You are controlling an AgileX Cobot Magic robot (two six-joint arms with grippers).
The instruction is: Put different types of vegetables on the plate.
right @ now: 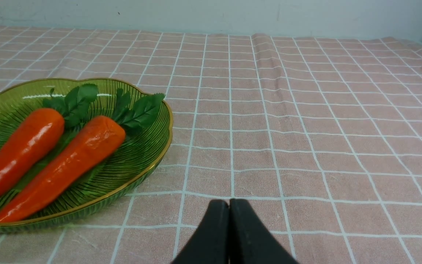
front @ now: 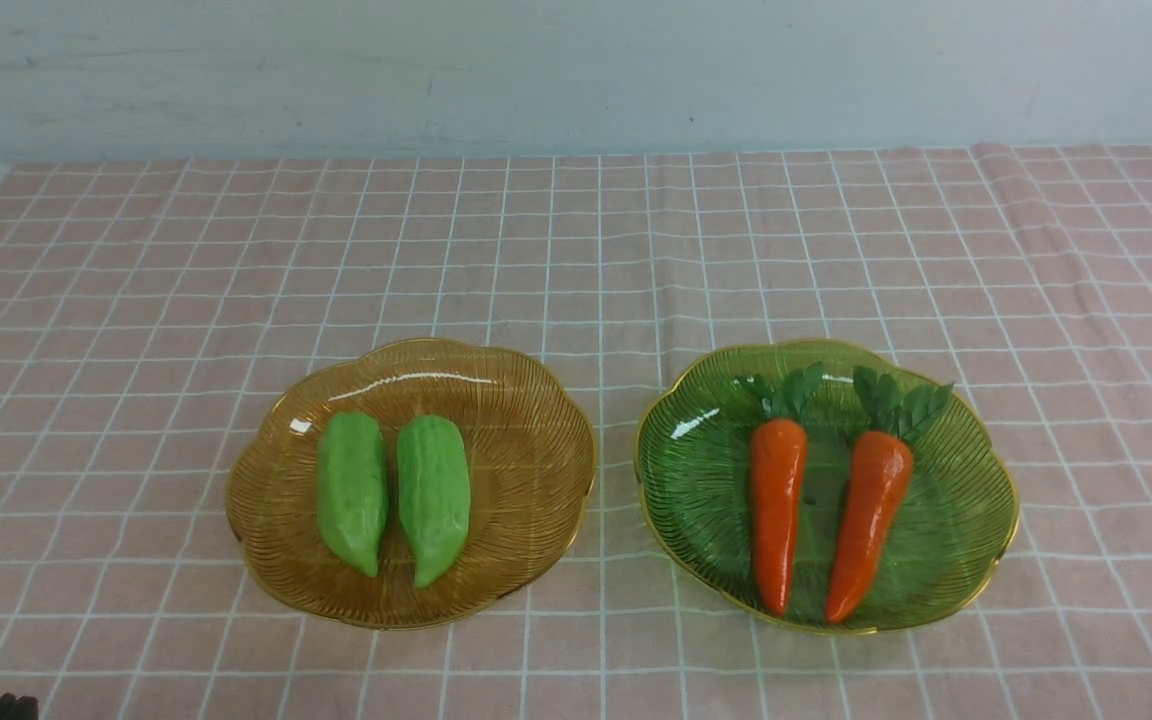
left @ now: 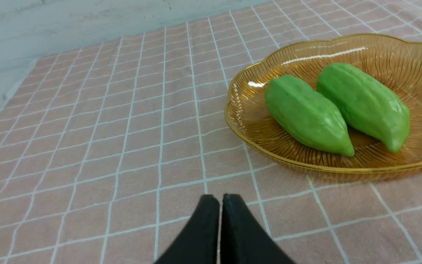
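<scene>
Two plates, sorted by kind: gourds (front: 391, 495) on the amber plate (front: 536, 400), carrots (front: 821, 500) on the green plate (front: 976, 470).
Left wrist view: left gripper (left: 220, 200) pressed together beside the gourds. Right wrist view: right gripper (right: 229, 204) likewise, near the carrots; the glossy, tapered vegetables may well slip from a pinch.

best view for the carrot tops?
Right wrist view: the leafy carrot tops are close and sharp against the green plate. The front view shows them smaller, farther off. The left wrist view misses them entirely.
</scene>
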